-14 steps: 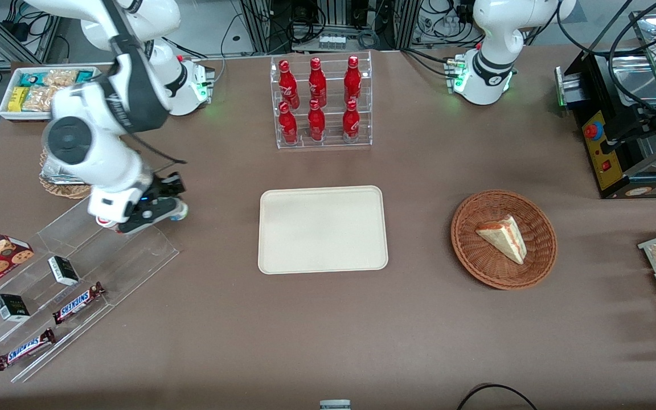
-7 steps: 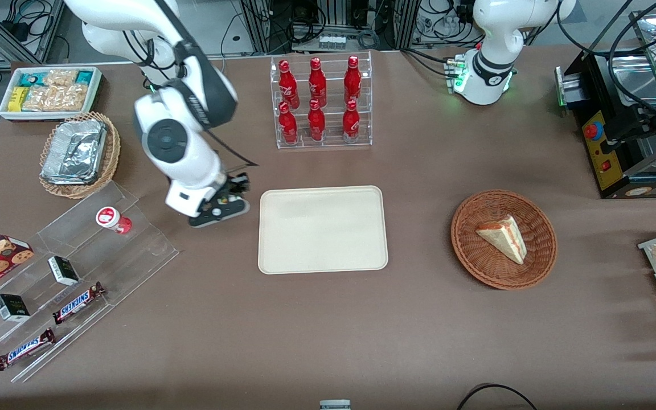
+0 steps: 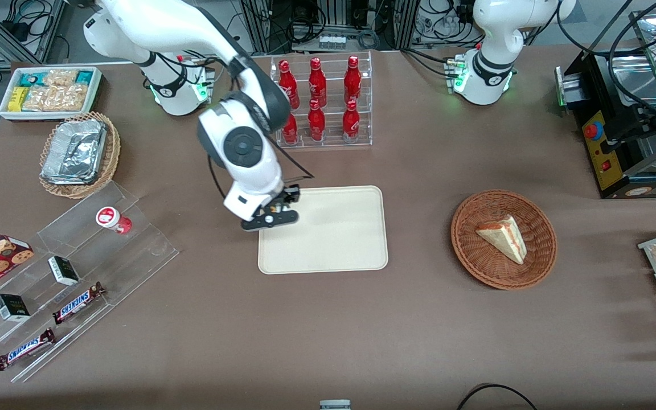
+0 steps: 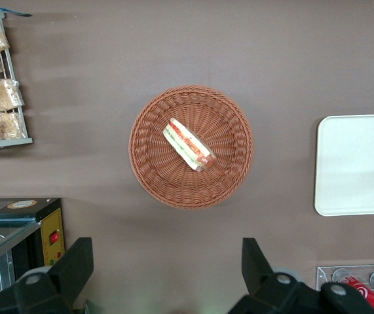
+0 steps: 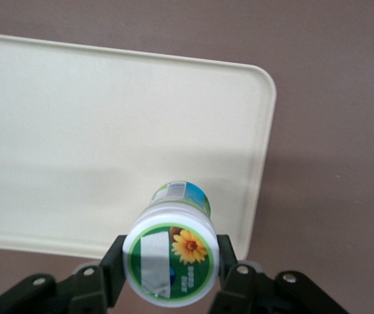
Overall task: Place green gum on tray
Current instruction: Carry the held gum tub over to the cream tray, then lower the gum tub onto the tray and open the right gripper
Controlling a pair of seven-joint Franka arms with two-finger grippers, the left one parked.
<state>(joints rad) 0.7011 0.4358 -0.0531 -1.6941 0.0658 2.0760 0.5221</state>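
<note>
The green gum (image 5: 171,254) is a small white bottle with a green-and-white lid bearing an orange flower and a bluish-green label. My right gripper (image 5: 171,271) is shut on it, with a finger (image 5: 114,265) pressed against each side of the lid. In the front view the gripper (image 3: 269,218) hangs above the corner of the cream-beige tray (image 3: 333,239) that lies toward the working arm's end and farther from the front camera; the gum is hidden there by the gripper. The tray (image 5: 75,144) lies flat below the bottle. The tray's edge also shows in the left wrist view (image 4: 357,163).
A red-lidded bottle (image 3: 113,219) stands on a clear stepped rack (image 3: 134,250) with candy bars, toward the working arm's end. A rack of red bottles (image 3: 319,102) stands farther from the front camera than the tray. A wicker basket (image 3: 470,250) with a sandwich lies toward the parked arm's end.
My right gripper has carried the green gum from the clear rack sideways to above the tray's corner. The red-lidded bottle, earlier hidden by the arm, stays on the rack.
</note>
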